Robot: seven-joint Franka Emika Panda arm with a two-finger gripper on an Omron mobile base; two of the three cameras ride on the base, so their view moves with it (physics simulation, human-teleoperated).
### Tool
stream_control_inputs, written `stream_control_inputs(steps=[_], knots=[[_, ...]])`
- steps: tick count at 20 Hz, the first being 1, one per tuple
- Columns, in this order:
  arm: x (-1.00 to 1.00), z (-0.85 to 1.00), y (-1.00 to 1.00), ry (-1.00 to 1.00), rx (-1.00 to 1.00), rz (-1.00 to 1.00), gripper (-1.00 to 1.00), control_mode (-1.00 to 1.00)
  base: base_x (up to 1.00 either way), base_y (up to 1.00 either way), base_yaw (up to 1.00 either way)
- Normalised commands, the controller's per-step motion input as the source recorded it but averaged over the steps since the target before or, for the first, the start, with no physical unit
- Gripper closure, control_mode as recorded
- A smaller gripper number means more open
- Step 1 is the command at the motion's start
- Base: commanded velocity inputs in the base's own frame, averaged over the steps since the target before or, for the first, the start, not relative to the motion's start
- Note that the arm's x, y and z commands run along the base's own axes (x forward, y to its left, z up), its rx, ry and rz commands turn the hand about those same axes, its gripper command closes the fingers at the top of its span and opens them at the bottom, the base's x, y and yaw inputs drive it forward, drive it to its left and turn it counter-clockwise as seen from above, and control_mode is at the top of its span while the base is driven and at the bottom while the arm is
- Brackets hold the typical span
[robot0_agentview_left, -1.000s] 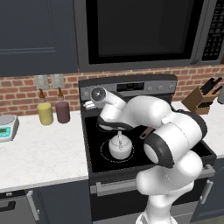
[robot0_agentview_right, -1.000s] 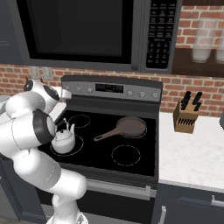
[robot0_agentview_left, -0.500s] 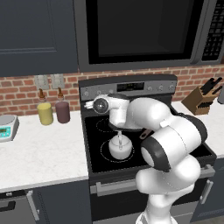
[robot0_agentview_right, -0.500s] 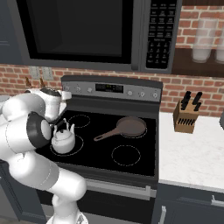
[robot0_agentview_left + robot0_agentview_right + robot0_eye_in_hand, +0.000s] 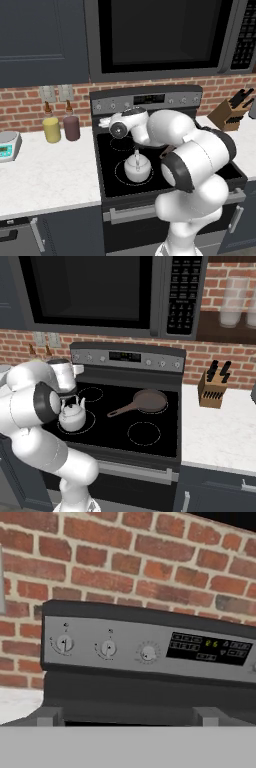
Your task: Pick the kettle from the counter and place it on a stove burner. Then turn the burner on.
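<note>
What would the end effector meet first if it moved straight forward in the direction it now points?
Probably the stove's control panel, around its left knobs; the hand view faces it squarely. Depth is unclear, but nothing appears between the end effector and it.

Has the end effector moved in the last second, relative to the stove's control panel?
Yes. The end effector has turned toward the control panel; the kettle stays on its burner.
</note>
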Motion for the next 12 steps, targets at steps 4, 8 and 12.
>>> stream_control_inputs(steps=[4,8,12], knots=[[0.06,0.0,0.1,-0.05,-0.01,0.0,-1.0,-1.0,0.0,0.0,0.0],[0.16,-0.04,0.2,-0.12,0.0,0.0,-1.0,-1.0,0.0,0.0,0.0],[0.02,0.0,0.19,-0.07,0.0,0.02,-1.0,-1.0,0.0,0.0,0.0]])
